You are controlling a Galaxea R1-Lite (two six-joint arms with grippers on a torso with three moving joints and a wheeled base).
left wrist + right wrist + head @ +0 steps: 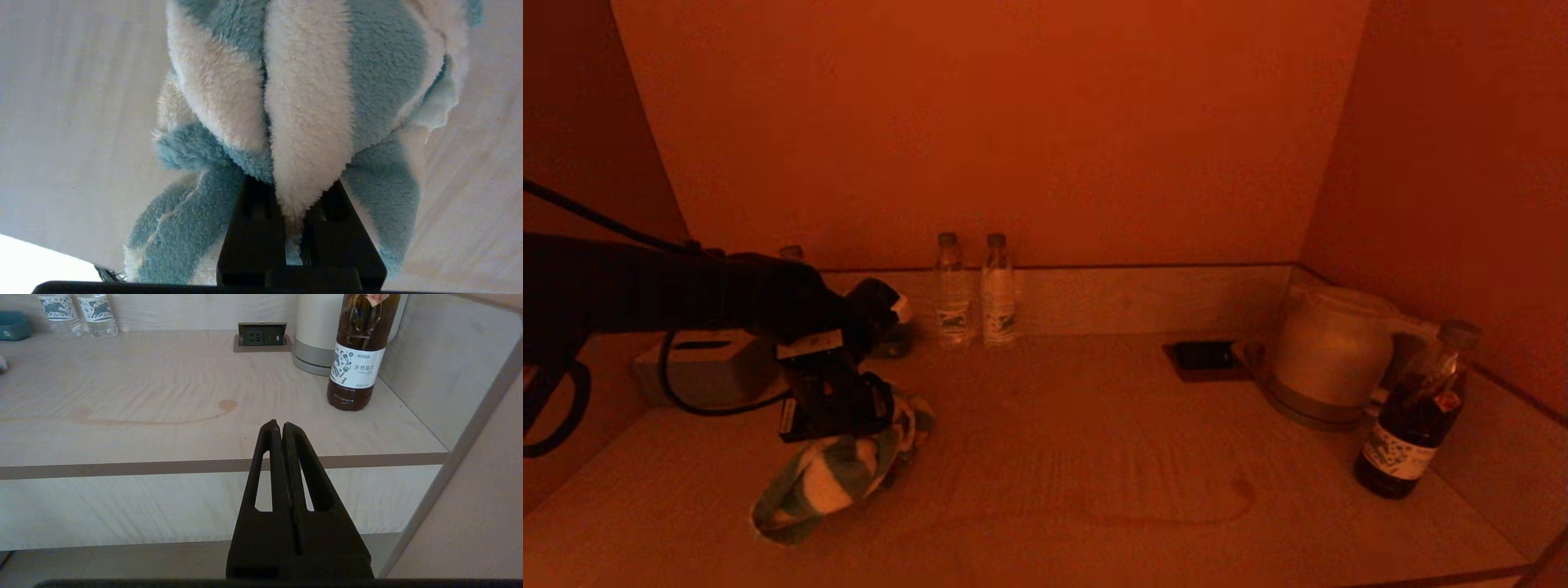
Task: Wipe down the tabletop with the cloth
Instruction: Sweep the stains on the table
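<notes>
- The cloth [306,102] is a soft, fluffy towel in broad stripes of green and cream, bunched into thick folds with a loose tail hanging at one side.
- In the head view the cloth [837,474] lies on the left front part of the tabletop [1094,457], in front of the tissue box [707,359].
- The tabletop is flat, pale wood grain with a low matching rim at the back and sides; a thin curved brownish stain [163,420] runs across its middle and ends in a small round spot.
- The left gripper [837,408] comes down onto the top of the cloth; its dark fingers [255,232] are pinched together on a cream fold, which bulges out between them.
- The right gripper [278,426] hangs off the front edge of the tabletop, well apart from the cloth, with its two tapered black fingers pressed together on nothing.
- Two clear plastic water bottles [972,290] stand upright side by side at the back rim.
- A smooth rounded cream kettle [1331,351] sits at the right, beside a recessed dark socket [1205,358].
- A bottle [1417,416] of dark liquid with a white label stands in front of the kettle, near the right rim.
</notes>
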